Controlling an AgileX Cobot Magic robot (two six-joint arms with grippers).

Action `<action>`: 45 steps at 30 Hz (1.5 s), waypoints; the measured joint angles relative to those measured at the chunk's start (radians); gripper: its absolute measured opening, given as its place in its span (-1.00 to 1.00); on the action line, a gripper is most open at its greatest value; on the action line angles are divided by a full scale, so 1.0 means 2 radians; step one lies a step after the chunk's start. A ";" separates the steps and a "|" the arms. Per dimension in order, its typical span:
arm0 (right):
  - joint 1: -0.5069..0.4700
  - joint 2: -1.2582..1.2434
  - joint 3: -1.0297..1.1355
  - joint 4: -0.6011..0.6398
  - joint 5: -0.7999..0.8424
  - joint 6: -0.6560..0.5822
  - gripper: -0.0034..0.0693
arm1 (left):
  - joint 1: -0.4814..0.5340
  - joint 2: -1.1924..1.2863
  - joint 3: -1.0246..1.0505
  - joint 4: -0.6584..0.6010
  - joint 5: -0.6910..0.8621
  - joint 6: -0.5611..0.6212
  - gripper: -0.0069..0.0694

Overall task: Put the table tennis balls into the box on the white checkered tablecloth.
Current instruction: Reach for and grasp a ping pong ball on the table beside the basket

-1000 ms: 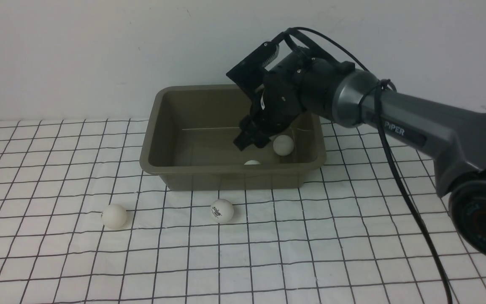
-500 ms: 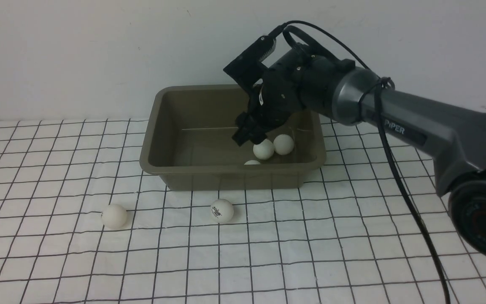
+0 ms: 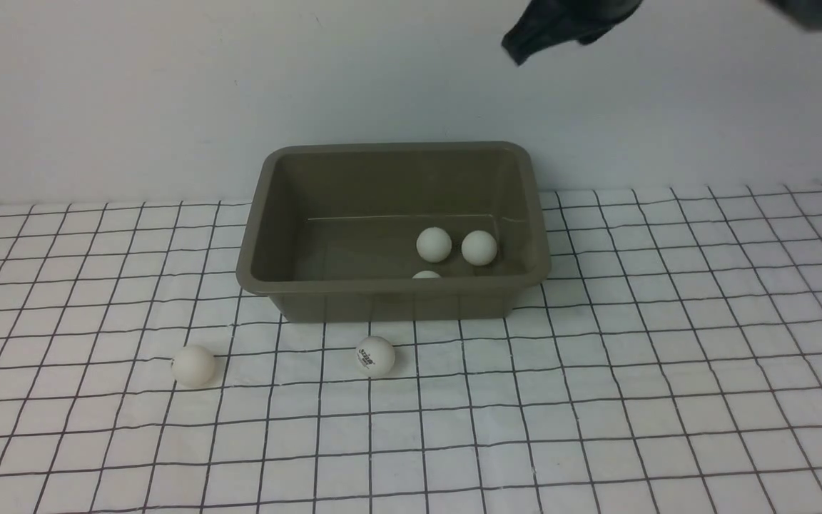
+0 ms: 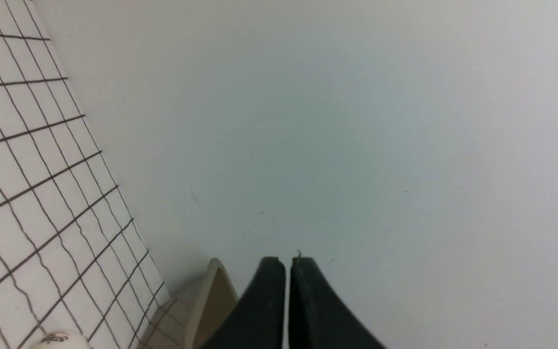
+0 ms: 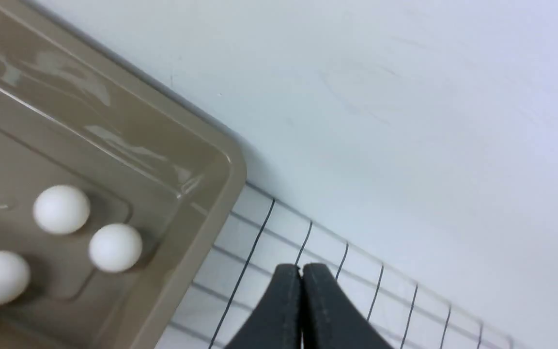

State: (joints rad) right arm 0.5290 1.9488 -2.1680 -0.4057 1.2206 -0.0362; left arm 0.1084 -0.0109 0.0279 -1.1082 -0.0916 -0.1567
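We begin with the white checkered tablecloth (image 3: 596, 400), a thin black grid, slightly wrinkled. Toward its far side sits the box (image 3: 393, 289), smooth olive-grey plastic with rounded corners and a flared rim. The right gripper (image 5: 302, 271), jaws pressed together and empty, hangs high by the box's far right corner. The left gripper (image 4: 287, 264) is likewise closed on nothing. Three table tennis balls (image 3: 433, 243) lie inside the box, right of centre. Two lie on the cloth on its near side: the logo ball (image 3: 374, 355) and, further left, the plain ball (image 3: 193, 365). Being round, neither has a long axis. Both sit left of and below the right gripper, so we judge the left arm nearer.
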 joint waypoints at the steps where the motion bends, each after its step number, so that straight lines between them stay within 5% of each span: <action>1: -0.003 -0.005 0.000 0.007 0.003 -0.002 -0.92 | 0.000 0.000 0.000 -0.004 0.001 0.013 -0.82; 10: -0.021 -0.114 0.016 0.104 0.024 -0.063 -0.94 | 0.000 0.000 0.000 -0.068 0.008 0.032 -0.82; 18: -0.022 -0.260 0.208 0.106 0.023 -0.060 -0.95 | 0.000 0.000 -0.013 -0.046 0.062 0.095 -0.82; 25: -0.022 -0.433 0.461 0.107 -0.086 -0.021 -0.95 | 0.000 0.030 -0.099 0.000 0.122 0.255 -0.82; 29: -0.022 -0.528 0.606 0.108 -0.135 0.005 -0.95 | 0.000 0.138 -0.170 0.013 0.197 0.401 -0.82; 32: -0.022 -0.572 0.673 0.110 -0.140 0.018 -0.95 | 0.000 0.202 -0.206 0.023 0.236 0.434 -0.82; 37: -0.022 -0.629 0.719 0.129 -0.121 0.029 -0.95 | 0.000 0.395 -0.316 0.109 0.318 0.441 -0.78; 45: -0.022 -0.676 0.720 0.180 -0.113 0.031 -0.95 | 0.000 0.617 -0.473 0.317 0.432 0.312 -0.68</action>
State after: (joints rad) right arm 0.4843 0.5960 -0.7274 -0.0455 0.9946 0.0264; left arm 0.1084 1.2224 -0.9181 -0.4746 0.7732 0.4668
